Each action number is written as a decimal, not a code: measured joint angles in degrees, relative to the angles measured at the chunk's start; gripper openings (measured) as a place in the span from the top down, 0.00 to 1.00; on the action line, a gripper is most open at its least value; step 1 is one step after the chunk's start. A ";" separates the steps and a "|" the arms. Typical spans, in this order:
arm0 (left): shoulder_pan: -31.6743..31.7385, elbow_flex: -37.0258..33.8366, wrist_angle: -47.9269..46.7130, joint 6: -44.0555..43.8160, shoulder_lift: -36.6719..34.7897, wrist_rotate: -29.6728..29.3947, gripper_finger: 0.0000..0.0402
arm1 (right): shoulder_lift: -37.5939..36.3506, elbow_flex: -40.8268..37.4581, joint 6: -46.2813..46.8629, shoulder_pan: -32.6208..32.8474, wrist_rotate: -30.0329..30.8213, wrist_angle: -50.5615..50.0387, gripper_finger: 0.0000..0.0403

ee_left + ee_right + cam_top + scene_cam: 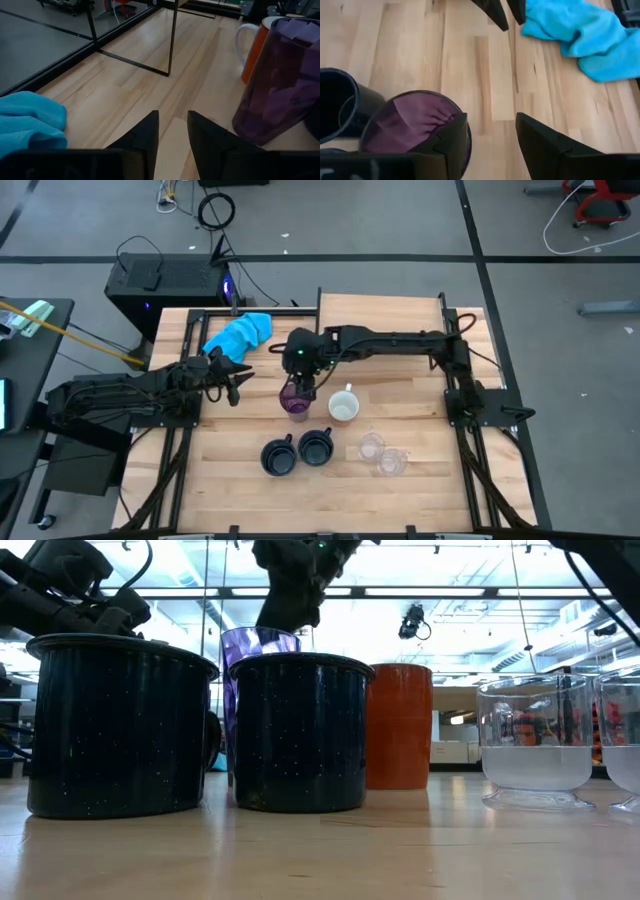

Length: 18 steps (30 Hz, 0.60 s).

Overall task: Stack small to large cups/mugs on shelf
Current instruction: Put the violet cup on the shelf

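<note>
The translucent purple tumbler point(296, 400) stands upright on the table, beside the orange mug point(343, 406) with its white inside. Two dark navy mugs point(278, 457) point(316, 447) and two small clear cups point(372, 445) point(391, 463) stand nearer the front edge. My right gripper point(490, 125) is open and points down just above the tumbler point(410, 122); one finger is over its rim, the other over bare table. My left gripper point(172, 120) is open by a narrow gap, well above the table left of the tumbler point(280, 80), holding nothing. The light wood shelf point(380, 310) stands at the far edge. My right gripper has one finger point(452, 135) over the tumbler's rim on its far-left side point(457, 116), coming from above. I cannot tell whether it touches the rim. The tumbler stands upright on the table.
A bright blue cloth point(240, 333) lies at the far left of the table, just behind my left gripper. The shelf's thin black uprights point(172, 35) stand beyond the tumbler. There is bare wood between the cloth and the tumbler.
</note>
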 joint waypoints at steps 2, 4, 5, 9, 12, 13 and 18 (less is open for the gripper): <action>-0.01 0.00 -0.02 0.00 0.00 -0.01 0.72 | 0.81 0.70 -0.45 0.07 -0.02 -0.08 0.54; -0.01 0.00 -0.06 0.01 0.00 -0.01 0.72 | 1.36 0.82 -0.69 0.04 0.00 -0.32 0.51; 0.00 0.00 -0.05 0.00 0.00 0.00 0.72 | 1.44 0.82 -0.86 0.02 0.00 -0.53 0.51; -0.01 0.00 -0.13 0.18 0.00 0.00 0.72 | 2.56 0.67 -1.10 0.03 -0.50 -1.26 0.48; 0.00 0.00 -0.34 0.26 0.00 -0.01 0.73 | 2.83 0.62 -1.09 0.02 -2.08 -1.09 0.48; -0.01 0.00 -0.37 0.26 0.00 0.00 0.72 | 2.85 0.62 -1.11 0.02 -2.61 -0.80 0.48; 0.00 0.00 -0.40 0.31 0.00 0.00 0.72 | 3.29 0.62 -1.11 0.00 -3.04 -0.85 0.49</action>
